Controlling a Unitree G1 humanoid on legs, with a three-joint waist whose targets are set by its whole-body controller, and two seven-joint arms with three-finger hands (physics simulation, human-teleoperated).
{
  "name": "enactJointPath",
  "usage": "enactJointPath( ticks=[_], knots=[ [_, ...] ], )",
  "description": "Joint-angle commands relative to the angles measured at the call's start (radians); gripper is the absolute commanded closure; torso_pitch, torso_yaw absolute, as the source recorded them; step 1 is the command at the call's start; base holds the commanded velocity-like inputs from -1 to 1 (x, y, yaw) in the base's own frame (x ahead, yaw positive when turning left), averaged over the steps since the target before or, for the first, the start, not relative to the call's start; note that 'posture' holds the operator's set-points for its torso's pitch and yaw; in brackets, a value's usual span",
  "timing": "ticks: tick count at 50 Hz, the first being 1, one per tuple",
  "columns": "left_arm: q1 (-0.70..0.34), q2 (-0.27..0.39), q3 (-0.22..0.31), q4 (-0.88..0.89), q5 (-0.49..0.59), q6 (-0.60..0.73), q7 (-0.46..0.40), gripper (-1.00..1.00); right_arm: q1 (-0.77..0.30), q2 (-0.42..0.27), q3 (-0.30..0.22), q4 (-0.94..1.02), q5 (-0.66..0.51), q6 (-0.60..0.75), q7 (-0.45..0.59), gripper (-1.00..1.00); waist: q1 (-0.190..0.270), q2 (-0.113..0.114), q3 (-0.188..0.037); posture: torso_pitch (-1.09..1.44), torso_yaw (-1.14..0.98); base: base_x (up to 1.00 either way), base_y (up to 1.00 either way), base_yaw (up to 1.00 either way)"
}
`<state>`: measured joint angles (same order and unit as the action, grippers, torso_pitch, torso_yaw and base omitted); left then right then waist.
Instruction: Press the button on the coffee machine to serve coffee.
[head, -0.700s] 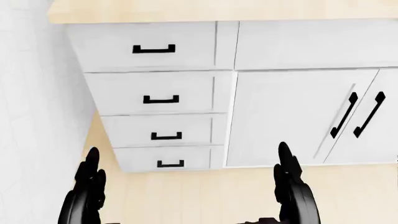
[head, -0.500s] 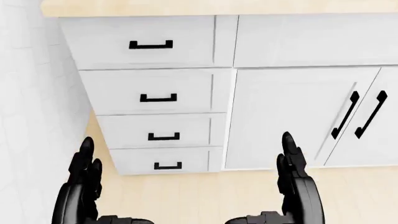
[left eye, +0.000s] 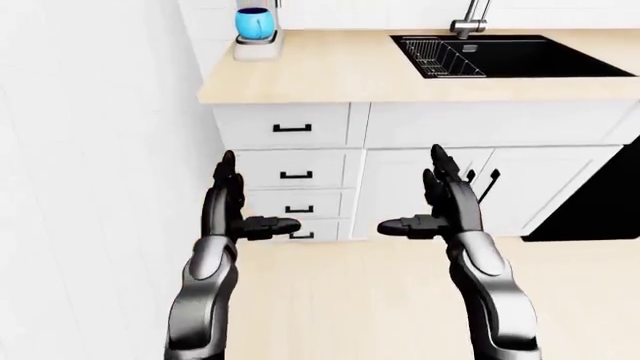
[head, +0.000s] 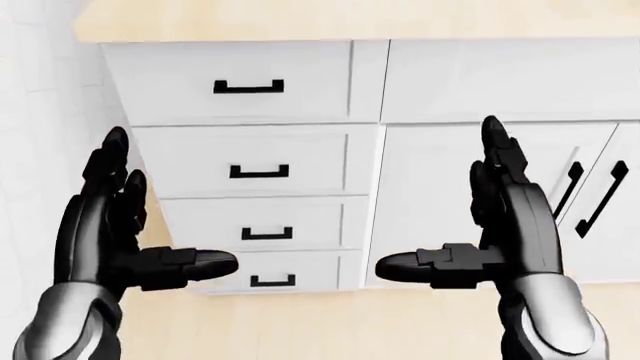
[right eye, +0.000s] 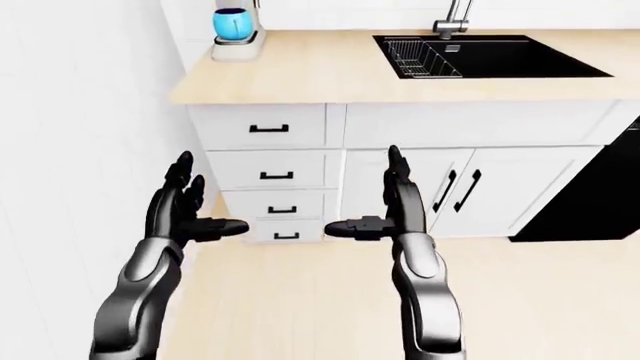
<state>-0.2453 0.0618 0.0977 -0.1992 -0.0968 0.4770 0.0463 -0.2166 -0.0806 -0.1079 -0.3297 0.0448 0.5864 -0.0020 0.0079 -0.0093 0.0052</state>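
A blue mug (left eye: 253, 22) stands on the light base of the coffee machine (left eye: 257, 50) at the top left of the left-eye view, on the wooden counter (left eye: 330, 75); the machine's upper part and button are cut off by the frame's top. My left hand (head: 130, 225) and right hand (head: 470, 225) are both open and empty, fingers up and thumbs pointing inward, raised before the white drawers (head: 250, 157), well below and short of the counter.
A black sink (left eye: 510, 56) with a faucet (left eye: 470, 19) is set in the counter to the right. White cabinet doors with black handles (head: 590, 191) stand right of the drawers. A white wall (left eye: 90, 150) runs along the left. A black appliance (left eye: 600, 202) is at far right.
Both hands have risen higher in the head view and now show thumbs spread inward. The picture has shifted slightly, so the camera moved a little.
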Motion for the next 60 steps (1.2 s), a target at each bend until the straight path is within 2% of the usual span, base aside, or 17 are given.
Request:
enactJointPath(
  ticks=[1, 9, 13, 15, 21, 22, 24, 28, 36, 37, 41, 46, 50, 53, 54, 57, 60],
  knots=[
    [-0.075, 0.012, 0.007, -0.054, -0.027, 0.065, 0.015, -1.00, -0.059, -0.020, -0.020, -0.073, 0.012, 0.068, -0.008, -1.00, 0.000, 0.000, -0.021, 0.00, 0.00, 0.00, 0.00, 0.00],
    [-0.387, 0.098, 0.067, -0.024, -0.149, 0.300, 0.095, -1.00, -0.253, -0.059, -0.053, -0.164, 0.035, 0.336, -0.061, -1.00, -0.002, 0.001, -0.012, 0.00, 0.00, 0.00, 0.00, 0.00],
    [-0.496, 0.140, 0.076, 0.029, -0.193, 0.331, 0.124, -1.00, -0.359, -0.122, -0.050, -0.150, 0.043, 0.394, -0.069, -1.00, -0.001, 0.002, -0.006, 0.00, 0.00, 0.00, 0.00, 0.00],
    [-0.552, 0.160, 0.078, 0.082, -0.206, 0.326, 0.130, -1.00, -0.430, -0.123, -0.089, -0.152, 0.090, 0.467, -0.058, -1.00, 0.000, 0.002, -0.003, 0.00, 0.00, 0.00, 0.00, 0.00],
    [-0.656, 0.199, 0.092, 0.164, -0.258, 0.339, 0.162, -1.00, -0.583, -0.217, -0.120, -0.129, 0.135, 0.593, -0.076, -1.00, 0.001, 0.002, 0.003, 0.00, 0.00, 0.00, 0.00, 0.00],
    [-0.805, 0.250, 0.126, 0.236, -0.278, 0.369, 0.179, -1.00, -0.770, -0.294, -0.130, -0.067, 0.152, 0.677, -0.059, -1.00, 0.001, 0.002, 0.005, 0.00, 0.00, 0.00, 0.00, 0.00],
    [-0.816, 0.263, 0.118, 0.259, -0.294, 0.355, 0.187, -1.00, -0.793, -0.305, -0.130, -0.056, 0.160, 0.687, -0.063, -1.00, 0.000, 0.001, 0.002, 0.00, 0.00, 0.00, 0.00, 0.00],
    [-0.817, 0.271, 0.108, 0.262, -0.315, 0.351, 0.200, -1.00, -0.796, -0.308, -0.129, -0.059, 0.171, 0.691, -0.072, -1.00, 0.000, 0.001, 0.024, 0.00, 0.00, 0.00, 0.00, 0.00],
    [-0.838, 0.289, 0.102, 0.284, -0.336, 0.342, 0.211, -1.00, -0.804, -0.317, -0.127, -0.053, 0.190, 0.690, -0.083, -1.00, 0.002, 0.002, 0.015, 0.00, 0.00, 0.00, 0.00, 0.00],
    [-0.845, 0.291, 0.104, 0.284, -0.340, 0.347, 0.216, -1.00, -0.802, -0.318, -0.126, -0.054, 0.191, 0.689, -0.085, -1.00, 0.000, 0.006, -0.007, 0.00, 0.00, 0.06, 0.00, 0.00],
    [-0.857, 0.297, 0.101, 0.295, -0.348, 0.341, 0.221, -1.00, -0.801, -0.320, -0.126, -0.051, 0.197, 0.685, -0.088, -1.00, -0.003, 0.006, 0.009, 0.00, 0.00, 0.09, 0.00, 0.00],
    [-0.859, 0.300, 0.099, 0.287, -0.356, 0.348, 0.227, -1.00, -0.809, -0.327, -0.127, -0.051, 0.203, 0.693, -0.092, -1.00, -0.004, -0.003, 0.010, 0.00, 0.00, 0.10, 0.00, 0.00],
    [-0.857, 0.301, 0.099, 0.287, -0.358, 0.345, 0.228, -1.00, -0.807, -0.330, -0.129, -0.058, 0.207, 0.698, -0.095, -1.00, -0.005, 0.016, 0.011, 0.00, 0.00, 0.10, 0.00, 0.00],
    [-0.855, 0.302, 0.099, 0.284, -0.359, 0.346, 0.229, -1.00, -0.802, -0.331, -0.130, -0.060, 0.209, 0.697, -0.096, -1.00, -0.005, 0.065, 0.020, 0.00, 0.00, 0.11, 0.00, 0.00],
    [-0.855, 0.302, 0.098, 0.286, -0.359, 0.344, 0.229, -1.00, -0.802, -0.332, -0.130, -0.060, 0.210, 0.697, -0.097, -1.00, -0.010, 0.045, 0.018, 0.00, 0.00, 0.11, 0.00, 0.00],
    [-0.856, 0.302, 0.098, 0.286, -0.359, 0.345, 0.229, -1.00, -0.806, -0.332, -0.130, -0.059, 0.211, 0.699, -0.099, -1.00, -0.009, 0.051, 0.009, 0.00, 0.00, 0.10, 0.00, 0.00],
    [-0.857, 0.303, 0.100, 0.281, -0.363, 0.351, 0.232, -1.00, -0.808, -0.333, -0.130, -0.060, 0.212, 0.703, -0.101, -1.00, -0.006, 0.028, 0.007, 0.00, 0.00, 0.11, 0.00, 0.00]
  ],
)
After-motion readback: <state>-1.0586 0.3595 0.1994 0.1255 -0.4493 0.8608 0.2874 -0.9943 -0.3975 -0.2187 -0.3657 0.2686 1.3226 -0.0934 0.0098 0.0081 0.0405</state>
